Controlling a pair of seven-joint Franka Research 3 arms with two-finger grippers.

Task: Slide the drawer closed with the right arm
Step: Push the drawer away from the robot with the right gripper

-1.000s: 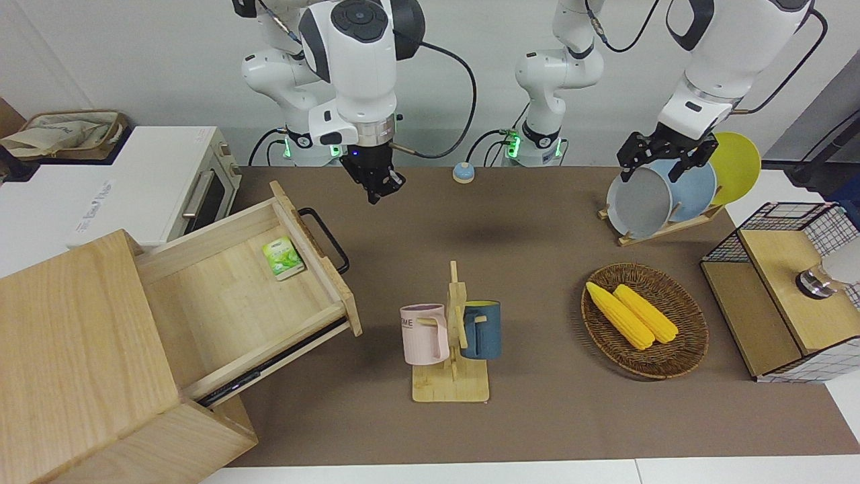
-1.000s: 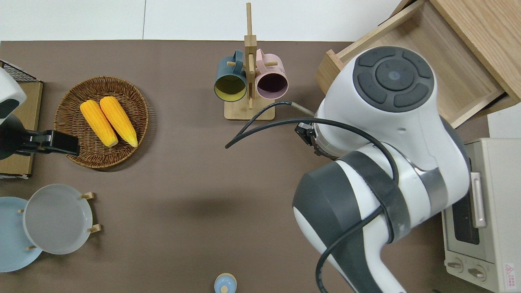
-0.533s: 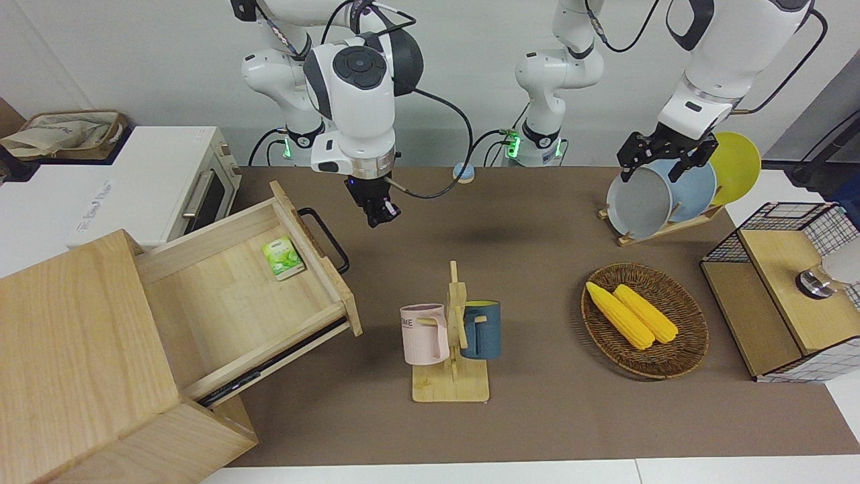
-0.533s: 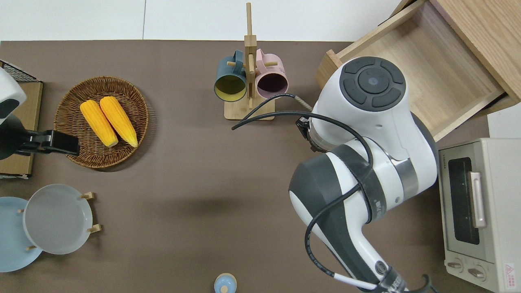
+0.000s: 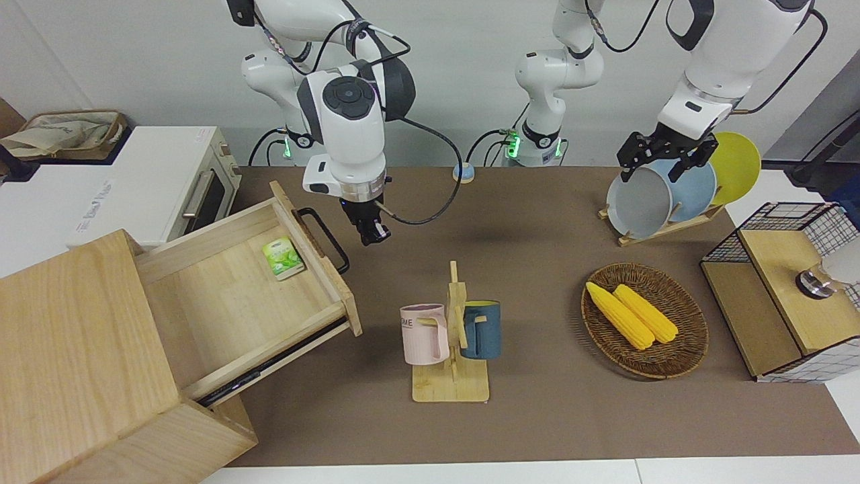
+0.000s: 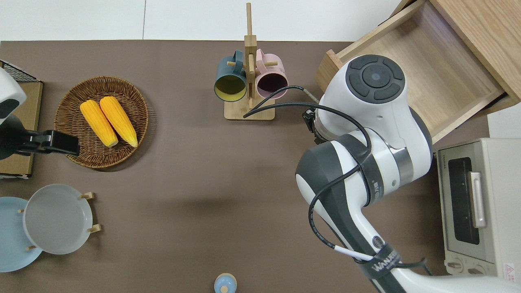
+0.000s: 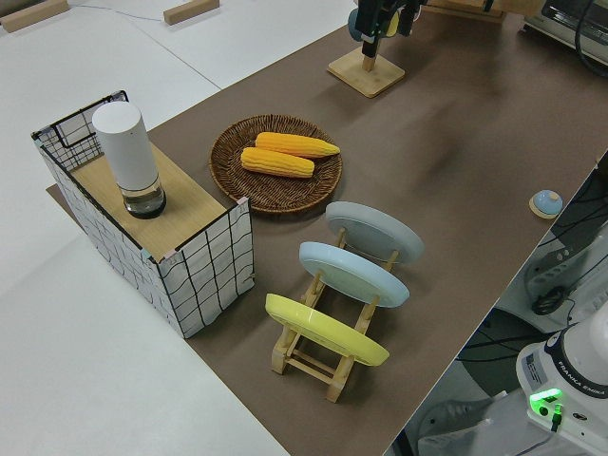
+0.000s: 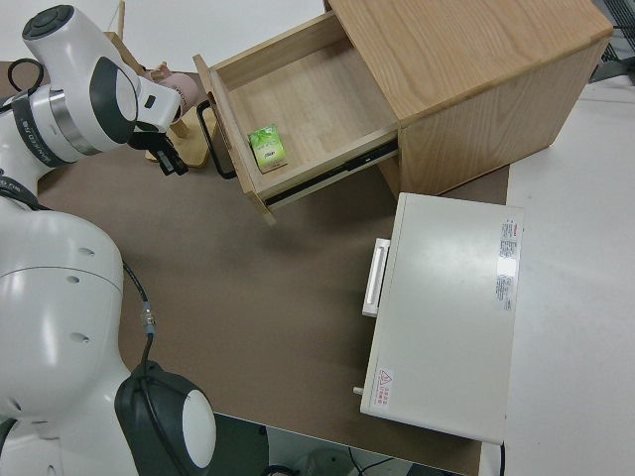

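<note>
The light-wood drawer (image 5: 228,302) stands pulled far out of its box cabinet (image 5: 74,349). Its black loop handle (image 5: 325,238) points toward the table's middle. A green packet (image 5: 282,258) lies inside. My right gripper (image 5: 373,235) points down with its fingers together. It is over the brown mat just beside the handle and apart from it. The right side view shows the gripper (image 8: 169,162) next to the handle (image 8: 213,139) and the drawer (image 8: 298,104). In the overhead view the arm hides the gripper and part of the drawer (image 6: 452,77). My left arm is parked, its gripper (image 5: 662,158) open.
A white toaster oven (image 5: 154,188) stands beside the cabinet, nearer the robots. A mug stand (image 5: 451,336) with two mugs is mid-table. Toward the left arm's end are a wicker basket (image 5: 692,336) of corn, a plate rack (image 5: 662,225) and a wire-mesh box (image 5: 786,289).
My right arm has come down and moved away from the robots. Its gripper is now level with the drawer's handle and closer to it. The drawer has not moved.
</note>
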